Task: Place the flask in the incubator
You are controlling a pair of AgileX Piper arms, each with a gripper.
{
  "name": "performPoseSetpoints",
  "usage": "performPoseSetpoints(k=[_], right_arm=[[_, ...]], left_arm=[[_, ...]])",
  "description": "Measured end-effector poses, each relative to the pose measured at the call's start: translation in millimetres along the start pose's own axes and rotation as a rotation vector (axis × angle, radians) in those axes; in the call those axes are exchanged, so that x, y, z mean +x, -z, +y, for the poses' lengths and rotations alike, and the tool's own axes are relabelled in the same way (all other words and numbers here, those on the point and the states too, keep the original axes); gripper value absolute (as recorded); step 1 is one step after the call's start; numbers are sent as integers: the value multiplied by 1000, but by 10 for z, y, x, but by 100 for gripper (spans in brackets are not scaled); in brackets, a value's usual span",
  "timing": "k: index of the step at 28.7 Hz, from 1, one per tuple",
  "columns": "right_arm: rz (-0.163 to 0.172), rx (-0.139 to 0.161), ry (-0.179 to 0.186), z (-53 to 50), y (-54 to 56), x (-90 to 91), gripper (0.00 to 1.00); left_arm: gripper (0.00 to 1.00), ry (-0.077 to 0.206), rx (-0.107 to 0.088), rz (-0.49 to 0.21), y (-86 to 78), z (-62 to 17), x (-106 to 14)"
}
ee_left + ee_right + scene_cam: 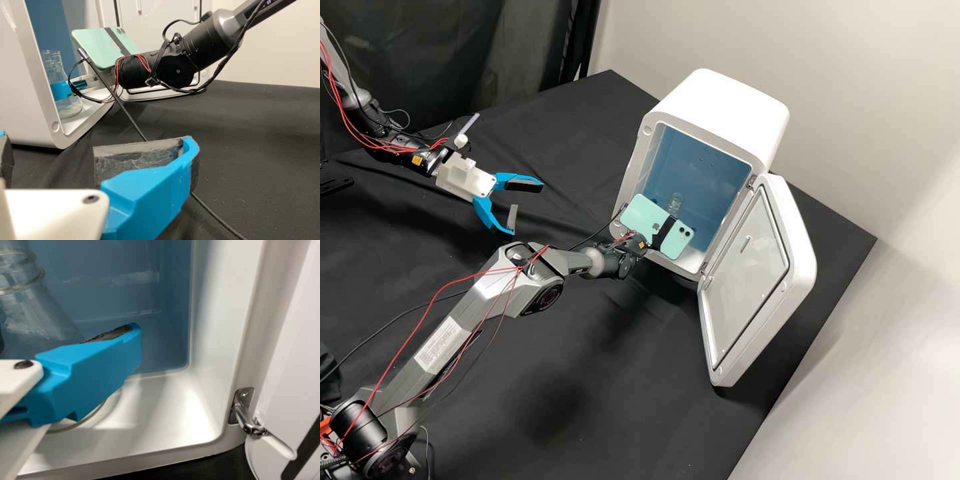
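Flask of clear conical glass point(62, 87) is set on the open white incubator's point(727, 107) floor. It is judged light, slippery and fragile, best taken at the neck. The right hand's point(107, 347) grasp cannot be told; the left hand point(523, 208) is released.

The high camera stands off the arms and looks down at a slant over the bench point(620, 400), far enough to hold the whole incubator point(720, 113). The left wrist camera sits low, with the incubator well ahead of its jaws. The right wrist camera is just outside the opening, with the flask point(35, 310) close beside its jaws. All three share the blue chamber point(700, 173).
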Motion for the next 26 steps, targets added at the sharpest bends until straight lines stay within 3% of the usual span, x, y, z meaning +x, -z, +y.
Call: performPoseSetpoints(k=[11, 16, 21, 26], right_arm=[[6, 8, 3, -3, 6, 0, 100], [36, 10, -10, -4, 7, -16, 100], [17, 14, 1, -29, -65, -42, 100], [9, 18, 3, -2, -57, -104, 100]], left_arm=[[100, 0, 0, 0, 0, 0, 0], [100, 0, 0, 0, 0, 0, 0], [100, 0, 0, 0, 0, 0, 0], [100, 0, 0, 0, 0, 0, 0]])
